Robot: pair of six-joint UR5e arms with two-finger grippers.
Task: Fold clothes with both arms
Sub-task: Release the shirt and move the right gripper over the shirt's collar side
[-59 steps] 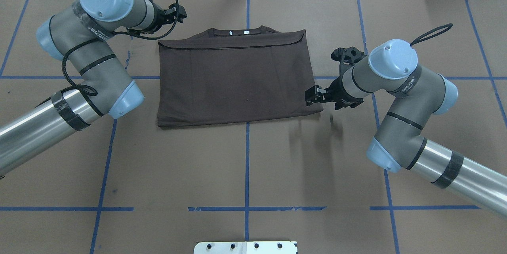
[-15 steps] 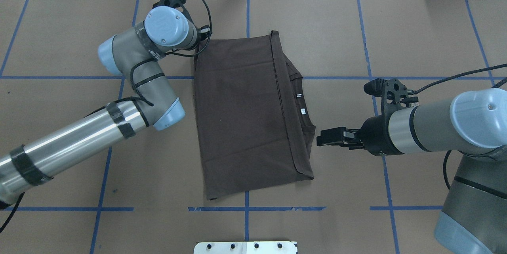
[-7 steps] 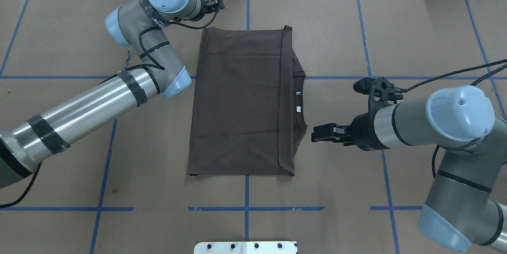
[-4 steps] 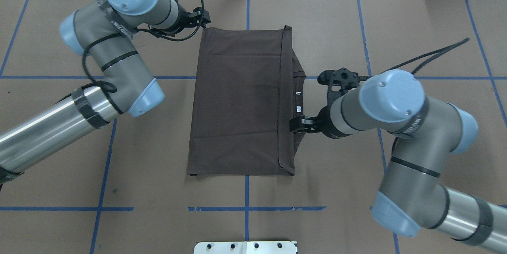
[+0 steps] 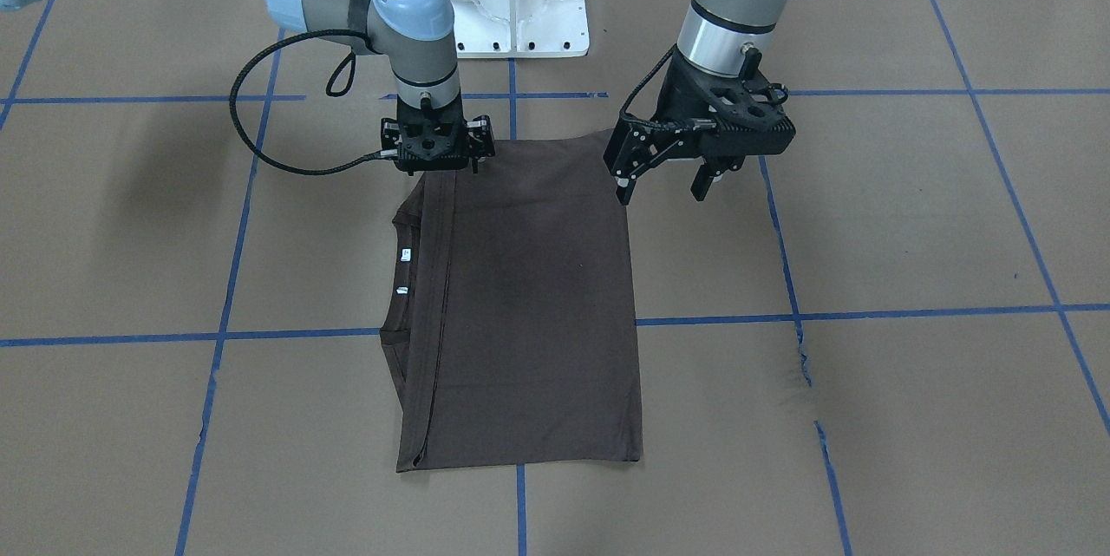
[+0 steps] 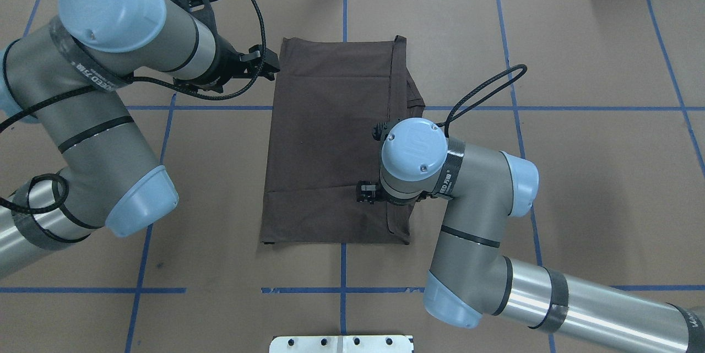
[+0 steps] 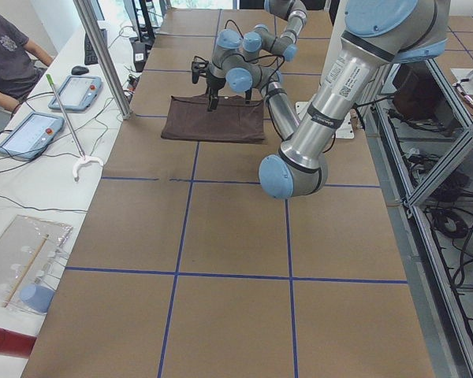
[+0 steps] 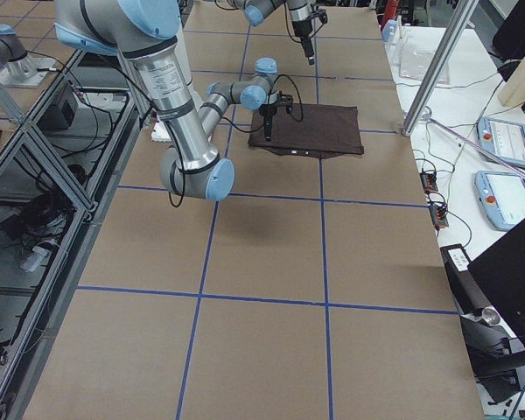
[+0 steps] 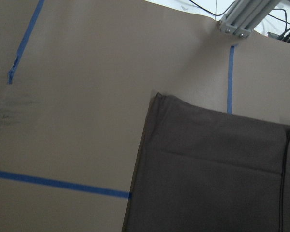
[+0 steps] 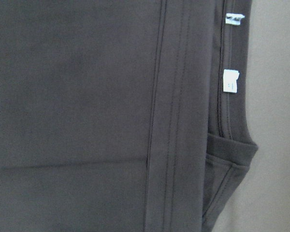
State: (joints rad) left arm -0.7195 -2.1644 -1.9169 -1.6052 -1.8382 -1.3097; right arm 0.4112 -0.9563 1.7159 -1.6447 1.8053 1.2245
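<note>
In the front-facing view, the right hand (image 5: 438, 164) stood upper left of centre, pointing straight down on the top edge of the T-shirt (image 5: 529, 304), close to the long hem fold. Its body hid the fingertips. The right wrist view showed mostly cloth, but its fingers were wide apart and it had no fabric.

Just below it, at the garment's left side, the ribbed collar (image 5: 392, 346) stuck out from under the folded panel, with two small white tags (image 5: 404, 255) beside it. The T-shirt lay flat in the middle of the frame as a tall, several-layered rectangle, running from the hands down to the lower centre.

To the right of the top edge, the left hand (image 5: 661, 194) hung beside the shirt's upper right corner. Its fingers were spread wide and held nothing. The brown counter (image 5: 867, 218) stretched away to the right.

The cloth looked thin, light and limp. It would likely sag between any two held points, and its layers could slide over one another. The best hold appeared to be a pinch through every layer at the two top corners, one per hand. The hands would then need to lift evenly, so that the stack did not split or drag the collar out.
</note>
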